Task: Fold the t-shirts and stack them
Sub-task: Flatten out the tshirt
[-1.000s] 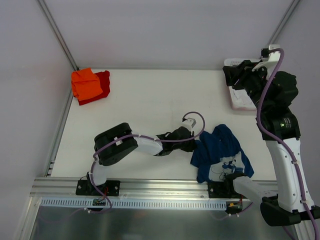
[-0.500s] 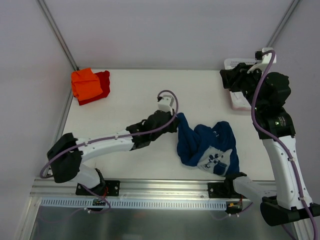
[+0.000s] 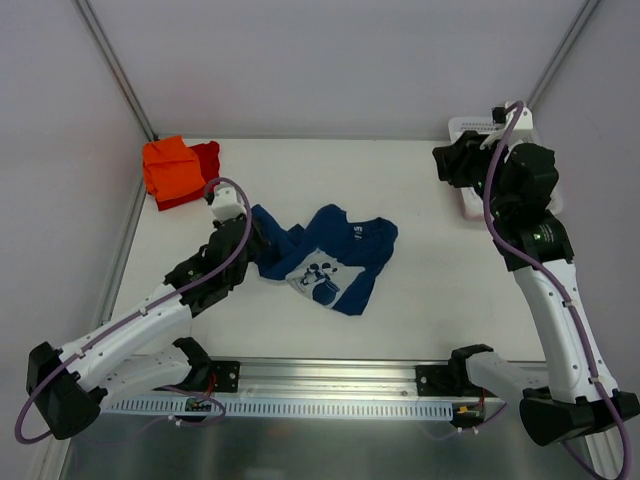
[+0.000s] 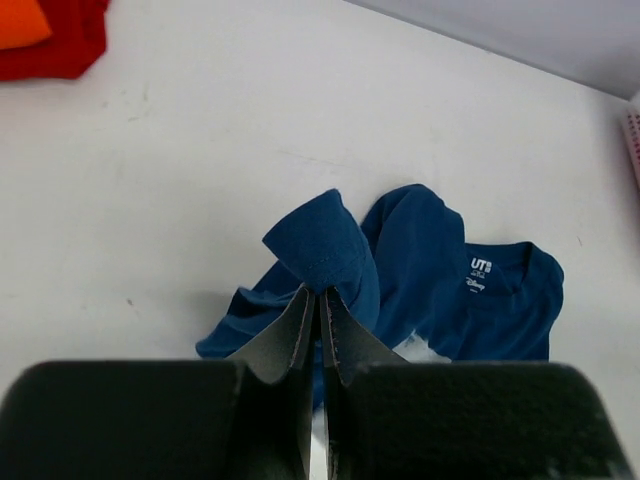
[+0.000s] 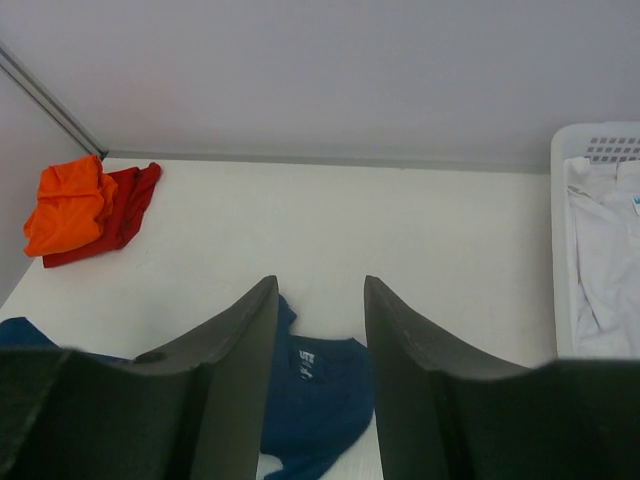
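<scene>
At table centre-left, left gripper clamped on a thin fold of the navy t-shirt, which lies rumpled. Right gripper agape, holding nothing. Risk: narrow pinch may slip under pull, leaving cloth bunched.

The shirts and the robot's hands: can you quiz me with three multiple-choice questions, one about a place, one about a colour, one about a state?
1. The orange t-shirt lies: A) on the red t-shirt; B) in a drawer; C) on a hook.
2. The cloth in the basket is: A) green; B) white; C) black.
3. The left hand is: A) wide open; B) out of sight; C) shut on the navy t-shirt.
Answers: 1 A, orange overlaps red at the far left; 2 B, the white t-shirt lies in it; 3 C, it pinches a blue fold.
</scene>
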Controlling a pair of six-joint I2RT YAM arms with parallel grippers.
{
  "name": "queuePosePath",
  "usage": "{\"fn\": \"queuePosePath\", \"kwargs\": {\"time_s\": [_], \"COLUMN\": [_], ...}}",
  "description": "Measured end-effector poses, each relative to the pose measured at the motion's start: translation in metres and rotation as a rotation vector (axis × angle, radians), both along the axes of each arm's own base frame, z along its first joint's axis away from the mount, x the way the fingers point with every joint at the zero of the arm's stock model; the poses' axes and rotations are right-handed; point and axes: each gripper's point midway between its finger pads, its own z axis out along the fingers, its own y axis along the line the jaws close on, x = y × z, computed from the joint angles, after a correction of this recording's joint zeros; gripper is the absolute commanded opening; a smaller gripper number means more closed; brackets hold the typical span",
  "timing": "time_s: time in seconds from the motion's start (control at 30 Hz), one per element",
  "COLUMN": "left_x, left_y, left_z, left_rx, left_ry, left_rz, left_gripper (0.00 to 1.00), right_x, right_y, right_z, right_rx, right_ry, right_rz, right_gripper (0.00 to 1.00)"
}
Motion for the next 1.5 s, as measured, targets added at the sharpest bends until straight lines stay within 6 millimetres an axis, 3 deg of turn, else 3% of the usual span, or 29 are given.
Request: {"fn": "queuePosePath", "kwargs": {"time_s": [0.13,0.27,0.37,0.47,0.57,0.63,0.77,0.9,1.0,1.1,1.37,1.5], "left_x": [-0.004,-0.005,0.004,0.018,0.025,0.022,-0.002,-0.033,-0.052,-0.063,-0.060,-0.054], "left_y": [0.022,0.021,0.006,-0.014,-0.029,-0.033,-0.027,-0.018,-0.013,-0.011,-0.017,-0.023], "left_z": [0.000,0.004,0.037,0.106,0.199,0.258,0.361,0.419,0.442,0.450,0.439,0.431], "left_rx": [0.017,0.056,0.088,0.079,0.043,0.007,-0.047,-0.076,-0.085,-0.083,-0.057,-0.043], "left_ry": [0.002,0.015,0.002,-0.086,-0.236,-0.345,-0.556,-0.702,-0.768,-0.800,-0.770,-0.745], "left_rz": [0.056,0.034,-0.025,-0.097,-0.158,-0.194,-0.260,-0.332,-0.378,-0.405,-0.433,-0.439], "left_gripper": [0.00,0.00,0.00,0.00,0.00,0.00,0.00,0.00,0.00,0.00,0.00,0.00], "right_x": [0.003,0.007,0.013,0.016,0.019,0.020,0.020,0.024,0.027,0.030,0.033,0.033], "right_y": [0.001,0.003,0.006,0.011,0.015,0.016,0.018,0.020,0.022,0.025,0.041,0.066], "right_z": [-0.011,-0.024,-0.054,-0.096,-0.135,-0.151,-0.158,-0.151,-0.149,-0.152,-0.168,-0.181], "right_rx": [-0.004,0.009,0.028,0.041,0.044,0.044,0.053,0.066,0.077,0.086,0.093,0.081], "right_ry": [0.026,0.047,0.099,0.187,0.280,0.320,0.335,0.305,0.293,0.297,0.330,0.358], "right_rz": [-0.001,-0.001,-0.001,0.006,0.009,0.010,0.013,0.017,0.022,0.027,0.068,0.126], "right_gripper": [0.43,0.42,0.40,0.40,0.39,0.39,0.39,0.39,0.39,0.39,0.40,0.43]}}
